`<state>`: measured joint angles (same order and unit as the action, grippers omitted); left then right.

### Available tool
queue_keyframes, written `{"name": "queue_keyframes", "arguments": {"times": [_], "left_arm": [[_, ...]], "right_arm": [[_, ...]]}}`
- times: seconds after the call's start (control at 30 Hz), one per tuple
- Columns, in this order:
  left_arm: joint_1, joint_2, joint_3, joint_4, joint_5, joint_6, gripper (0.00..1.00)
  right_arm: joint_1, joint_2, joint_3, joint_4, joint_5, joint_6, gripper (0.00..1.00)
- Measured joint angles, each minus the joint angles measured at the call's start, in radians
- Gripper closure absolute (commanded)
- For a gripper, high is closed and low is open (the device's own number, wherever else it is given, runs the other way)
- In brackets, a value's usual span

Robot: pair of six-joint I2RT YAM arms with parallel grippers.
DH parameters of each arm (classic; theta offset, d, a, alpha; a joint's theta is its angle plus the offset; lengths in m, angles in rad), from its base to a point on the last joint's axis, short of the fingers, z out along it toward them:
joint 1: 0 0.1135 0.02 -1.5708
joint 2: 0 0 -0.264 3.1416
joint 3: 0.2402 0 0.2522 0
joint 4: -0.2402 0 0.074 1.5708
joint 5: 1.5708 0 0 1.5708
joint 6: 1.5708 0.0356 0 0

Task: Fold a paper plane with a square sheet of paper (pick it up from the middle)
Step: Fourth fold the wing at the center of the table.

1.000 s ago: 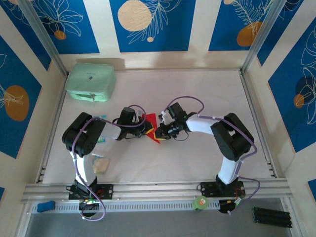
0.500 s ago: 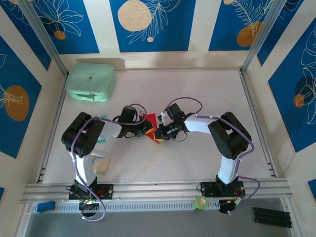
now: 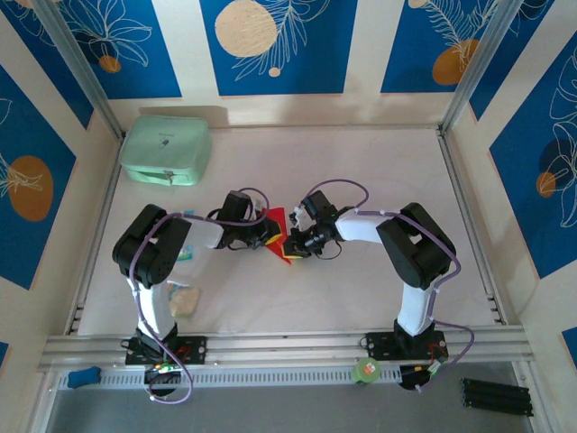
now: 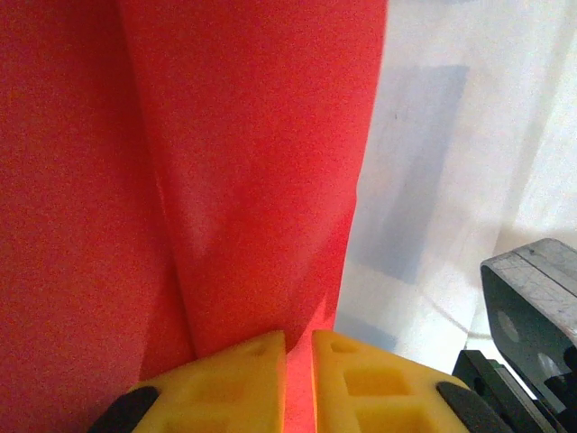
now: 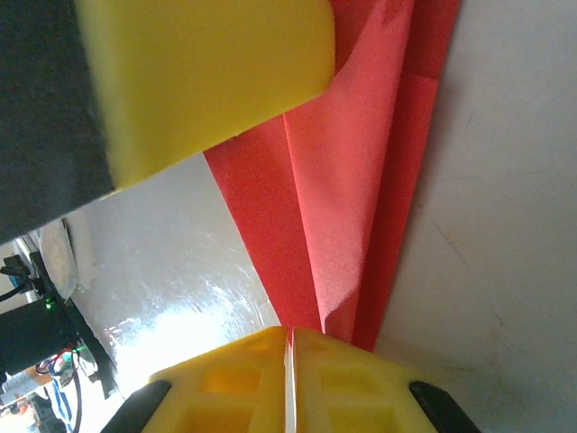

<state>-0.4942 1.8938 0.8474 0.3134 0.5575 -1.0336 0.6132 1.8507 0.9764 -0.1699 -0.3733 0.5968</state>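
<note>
The paper plane (image 3: 278,222) is a bright red, creased, narrow dart lying mid-table between my two grippers. My left gripper (image 3: 267,238) meets it from the left. In the left wrist view the red paper (image 4: 225,162) runs down between the yellow fingertips (image 4: 234,379), and my left gripper (image 4: 298,379) is slightly open around it. Its right edge is lifted and casts a shadow. My right gripper (image 3: 293,242) is shut (image 5: 288,361) with its tips at the narrow end of the paper (image 5: 334,198); no red shows in its seam. The left gripper's yellow finger (image 5: 207,72) hangs close above.
A mint-green case (image 3: 166,150) stands at the back left. A small pale packet (image 3: 183,299) lies near the left arm's base. A green roll (image 3: 365,370) and a blue item (image 3: 81,376) sit on the front rail. Metal frame posts border both sides.
The right arm has edged slightly down. The left gripper and the red paper stay almost where they were.
</note>
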Motion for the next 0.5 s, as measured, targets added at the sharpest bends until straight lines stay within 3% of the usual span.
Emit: {"name": "queue_keyframes", "arguments": {"times": [0.5], "left_arm": [[-0.002,0.002,0.016,-0.034,0.0,0.014,0.82]], "right_arm": [[0.0,0.019,0.0,0.001,-0.003,0.006,0.9]]}}
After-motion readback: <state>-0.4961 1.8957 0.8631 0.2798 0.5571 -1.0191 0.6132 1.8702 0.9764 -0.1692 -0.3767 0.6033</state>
